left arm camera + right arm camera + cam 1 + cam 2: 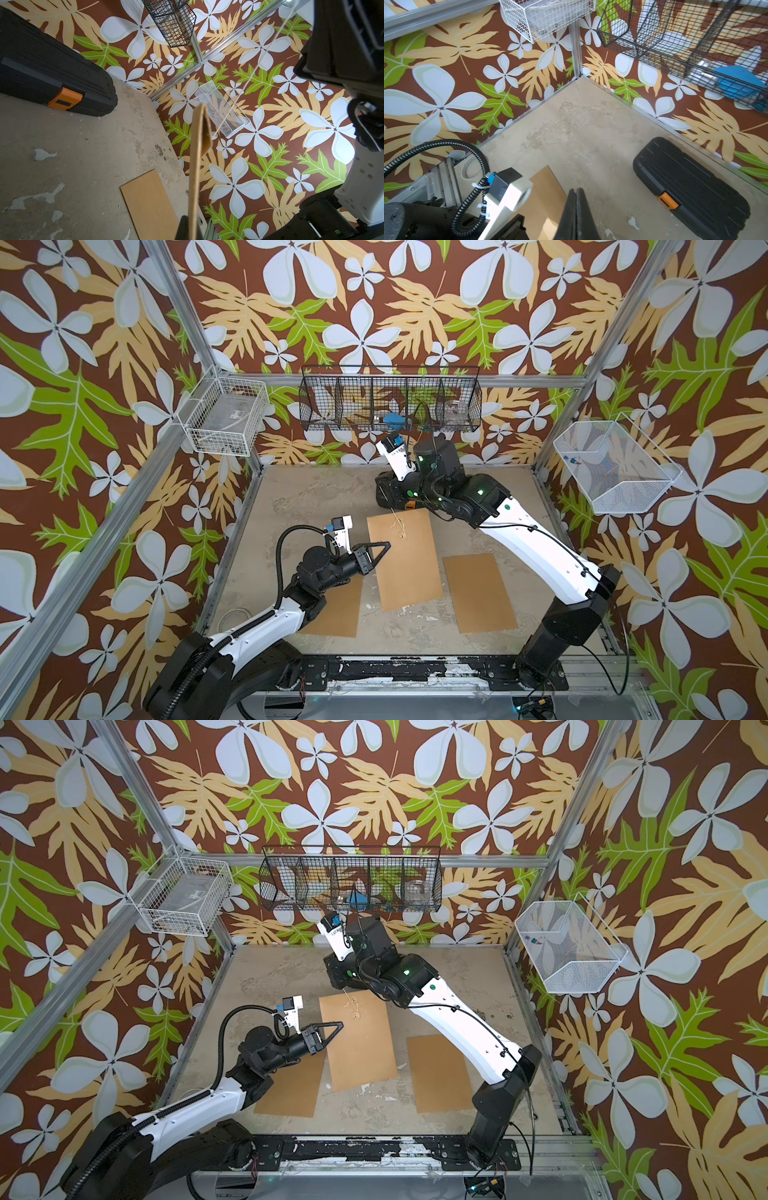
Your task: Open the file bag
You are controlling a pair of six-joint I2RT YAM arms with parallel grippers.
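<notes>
The file bag [405, 564] is held up above mid-counter [316, 497], and my left claw [384, 546] is clenched on its left edge; the left wrist view shows the bag edge-on, rising from between the fingers. It is thin kraft paper: I judge it light, floppy beyond the grip, easy to crease or tear, so an edge pinch like this suits it. The place that matters for opening is the string [245, 83], which runs taut from the flap near the button [401, 536] toward my right arm. The right claw [576, 192] is pressed fully closed, I judge on that string, though the thread is too fine to see between the tips. Two more brown sheets [480, 593] [336, 614] lie flat on either side, one partly under my left arm. A closed black tool case [691, 187] rests at the back. On the walls, the black wire basket [388, 366] holds a blue object [393, 418] and a clear jar [416, 890], the white wire basket [195, 435] holds a clear box [226, 416], and the white mesh basket [631, 489] holds a few small coloured bits [575, 459].
</notes>
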